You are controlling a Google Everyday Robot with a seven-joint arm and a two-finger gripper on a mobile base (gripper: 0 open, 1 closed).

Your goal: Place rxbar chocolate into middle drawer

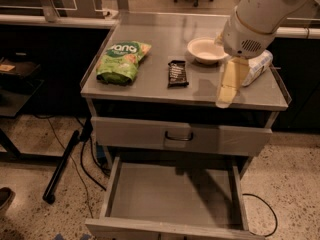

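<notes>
The rxbar chocolate [177, 73], a small dark bar with white lettering, lies flat near the middle of the grey cabinet top [150, 91]. The middle drawer [172, 194] is pulled out below, its grey floor bare. My gripper [227, 89] hangs from the white arm at the upper right. It points down over the right part of the cabinet top, to the right of the bar and apart from it. It holds nothing that I can see.
A green crinkled snack bag [121, 61] lies at the left of the top. A white bowl [206, 50] and a lying plastic bottle [257, 66] are at the right. The top drawer front [179, 136] with a black handle is closed. Cables and a black stand leg are on the floor at left.
</notes>
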